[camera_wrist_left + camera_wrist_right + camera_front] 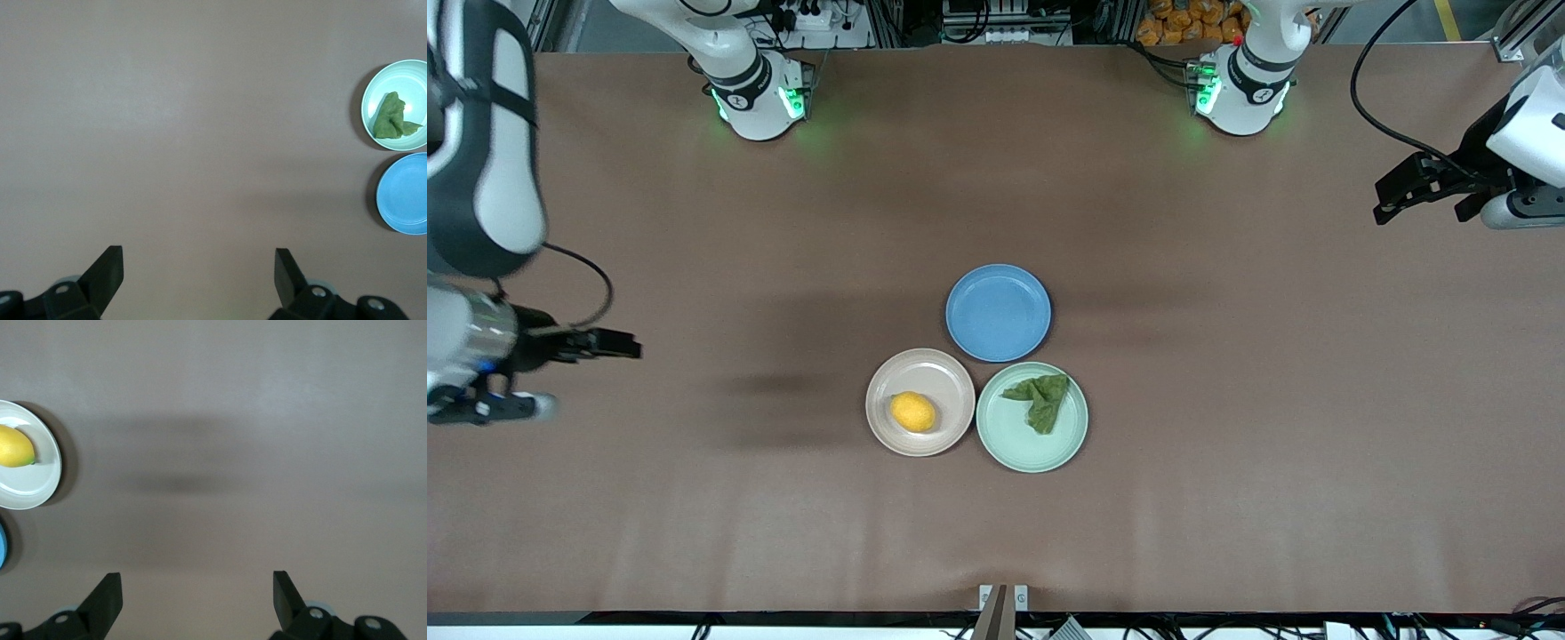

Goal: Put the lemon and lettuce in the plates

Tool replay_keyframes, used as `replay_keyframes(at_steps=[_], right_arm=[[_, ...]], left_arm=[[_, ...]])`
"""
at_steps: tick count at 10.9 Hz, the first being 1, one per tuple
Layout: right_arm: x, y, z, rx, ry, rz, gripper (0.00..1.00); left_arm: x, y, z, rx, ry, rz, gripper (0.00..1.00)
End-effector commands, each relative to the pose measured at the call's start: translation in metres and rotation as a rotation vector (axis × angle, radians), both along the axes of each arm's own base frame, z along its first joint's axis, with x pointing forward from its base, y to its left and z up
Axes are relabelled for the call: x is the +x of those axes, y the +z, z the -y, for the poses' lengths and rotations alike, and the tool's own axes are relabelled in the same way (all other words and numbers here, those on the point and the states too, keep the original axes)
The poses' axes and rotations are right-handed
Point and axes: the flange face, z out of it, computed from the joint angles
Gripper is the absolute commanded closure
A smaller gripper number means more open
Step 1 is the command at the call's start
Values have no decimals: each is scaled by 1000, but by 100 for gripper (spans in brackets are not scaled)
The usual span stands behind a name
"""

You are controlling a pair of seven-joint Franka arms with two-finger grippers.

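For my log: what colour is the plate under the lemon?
Pale beige-pink plate, clearest in the front view.

Robotics laboratory, two-arm test station
Two white arm bases (760, 93) with green indicator lights are bolted along a brown-covered worktop (1227, 400); aluminium framing, power strips and cabling (996, 18) line its edge

The left gripper (199, 273) hangs over bare brown table (200, 120), its two dark fingers (107, 270) spread wide apart with nothing between them; from the gripper, at about two o'clock, sits the mint green plate (417, 77) with the wrinkly green lettuce (393, 117) lying in it; just beside that plate, at about three o'clock from the gripper, is the blue plate (403, 193), cut by the view's edge.
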Motion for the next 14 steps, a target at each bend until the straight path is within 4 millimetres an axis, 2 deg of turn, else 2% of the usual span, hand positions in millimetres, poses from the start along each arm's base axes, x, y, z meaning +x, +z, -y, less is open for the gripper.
replay_keyframes(at_steps=[1,4,5,7,11,14], right_arm=[[-40,46,12,-18,-11,30,0],[-71,96,18,-67,-6,26,0],[-80,106,24,-75,-35,21,0],[-91,116,31,-74,-57,-2,0],[-104,130,21,-66,-41,-29,0],[-103,134,22,-62,-44,-6,0]], left_arm=[[1,4,1,12,-26,17,0],[-2,9,-1,11,-24,25,0],[-3,11,-2,11,-23,29,0],[-3,11,-4,11,-21,28,0],[-4,10,-2,11,-15,23,0],[-4,11,-1,15,-26,25,0]])
